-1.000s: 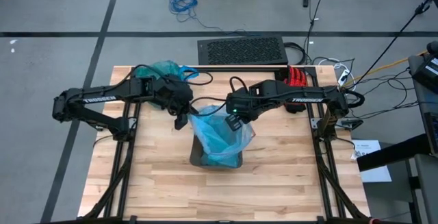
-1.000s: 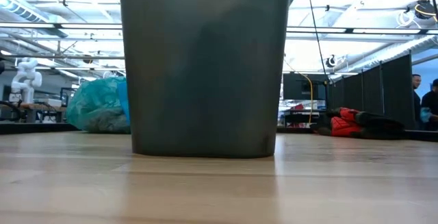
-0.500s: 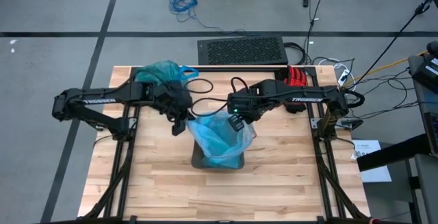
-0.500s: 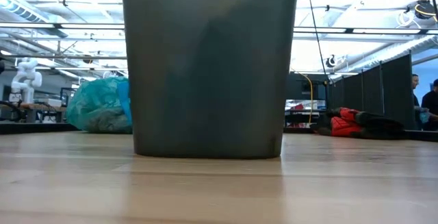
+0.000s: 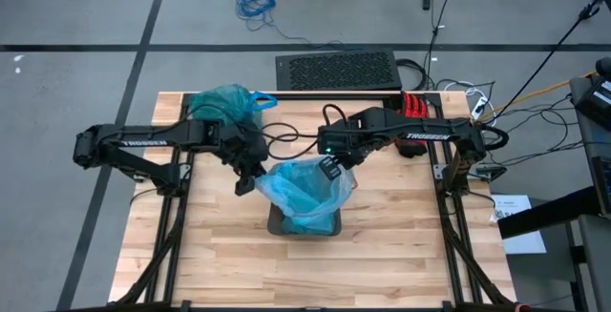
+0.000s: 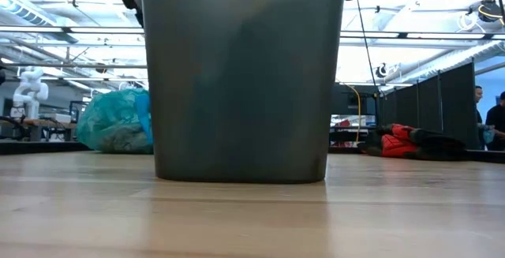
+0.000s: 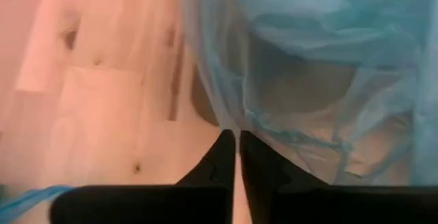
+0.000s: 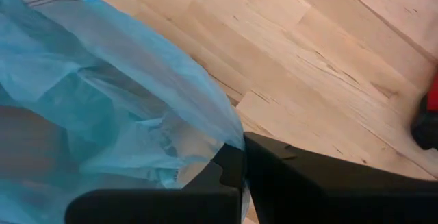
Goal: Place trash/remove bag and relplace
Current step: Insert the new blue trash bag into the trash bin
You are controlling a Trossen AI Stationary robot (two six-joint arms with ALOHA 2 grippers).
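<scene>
Lining the bin (image 5: pixel 304 224) looks nearly finished: a pale sky-blue bag (image 5: pixel 304 190) drapes over its rim, mid-tabletop (image 5: pixel 401 255). Right gripper (image 5: pixel 329 169) is clenched on the liner's edge. Left gripper (image 5: pixel 246 182) sits at the opposite edge, fingers nearly together; whether it grips plastic, I cannot tell. The teal-green bag (image 5: pixel 221 102) rests at the tabletop's far-left corner, already removed. Spreading the liner remains.

A pale sky-blue bag (image 5: pixel 307 191) lines the dark grey bin (image 6: pixel 241 76) on light wood table (image 5: pixel 401 245).
</scene>
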